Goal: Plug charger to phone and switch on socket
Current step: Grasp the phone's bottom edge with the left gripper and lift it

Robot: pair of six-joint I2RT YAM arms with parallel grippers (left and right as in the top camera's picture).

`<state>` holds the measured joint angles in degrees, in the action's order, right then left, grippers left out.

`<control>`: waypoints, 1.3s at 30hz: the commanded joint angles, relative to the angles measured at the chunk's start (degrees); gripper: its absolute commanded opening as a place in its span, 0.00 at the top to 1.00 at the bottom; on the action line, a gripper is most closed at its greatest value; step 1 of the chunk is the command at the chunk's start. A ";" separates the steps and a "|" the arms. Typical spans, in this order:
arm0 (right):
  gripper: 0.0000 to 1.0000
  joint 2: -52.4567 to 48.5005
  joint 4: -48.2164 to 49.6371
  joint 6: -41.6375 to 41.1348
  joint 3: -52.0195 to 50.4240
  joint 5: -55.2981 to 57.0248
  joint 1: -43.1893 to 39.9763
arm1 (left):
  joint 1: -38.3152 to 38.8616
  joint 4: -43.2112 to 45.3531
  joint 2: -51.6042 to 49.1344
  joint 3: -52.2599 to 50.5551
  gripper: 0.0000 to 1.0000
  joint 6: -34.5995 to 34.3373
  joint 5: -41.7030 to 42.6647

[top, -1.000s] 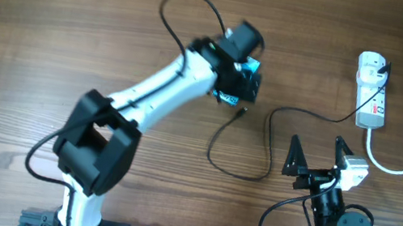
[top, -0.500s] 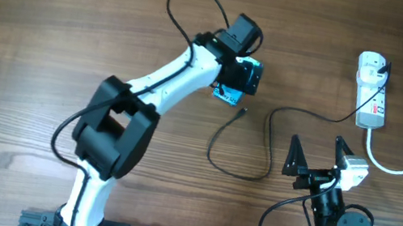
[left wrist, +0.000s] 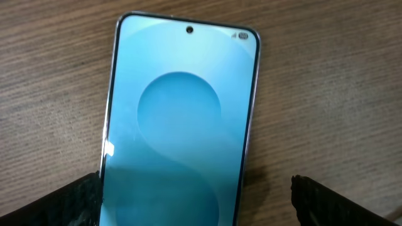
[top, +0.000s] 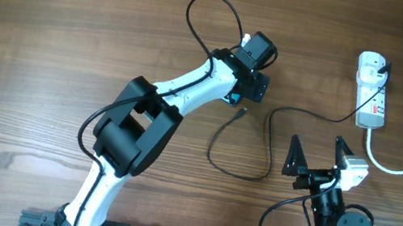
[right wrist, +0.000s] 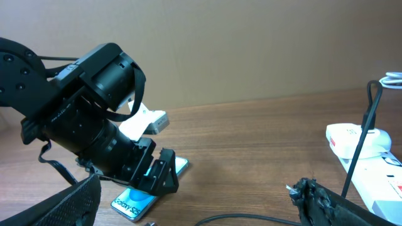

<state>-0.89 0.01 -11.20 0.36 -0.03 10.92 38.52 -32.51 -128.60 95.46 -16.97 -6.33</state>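
Phone (top: 231, 98), overhead: mid-table (top: 52, 22), mostly hidden beneath left gripper (top: 253, 87); right gripper (top: 316, 153) well apart, jaws spread, empty.
Left wrist: long axis runs straight ahead between wide-apart jaws (nothing clamped).
Right wrist: labelled end faces this arm.

The overhead camera looks straight down from high up and sees the whole worktop (top: 38, 12). The left wrist camera looks down at the phone (left wrist: 179, 125) from very close. The right wrist camera sits low, looks across the worktop, and sees that same phone from farther off.
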 commanded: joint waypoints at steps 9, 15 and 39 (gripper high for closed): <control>0.00 0.35 0.33 0.57 -0.07 -0.55 -0.28 | -0.39 2.38 -2.08 -3.08 0.00 0.26 -3.15; 0.00 0.35 0.33 0.57 -0.07 -0.55 -0.28 | -0.39 -0.55 -2.08 -3.98 0.03 0.26 -3.19; 0.00 0.35 0.33 0.55 -0.07 -0.55 -0.28 | -10.60 -17.59 -2.05 -3.98 0.25 -6.67 0.63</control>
<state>-0.89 0.01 -11.20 0.36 -0.03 10.92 33.78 -45.89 -127.44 94.15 -22.55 -6.63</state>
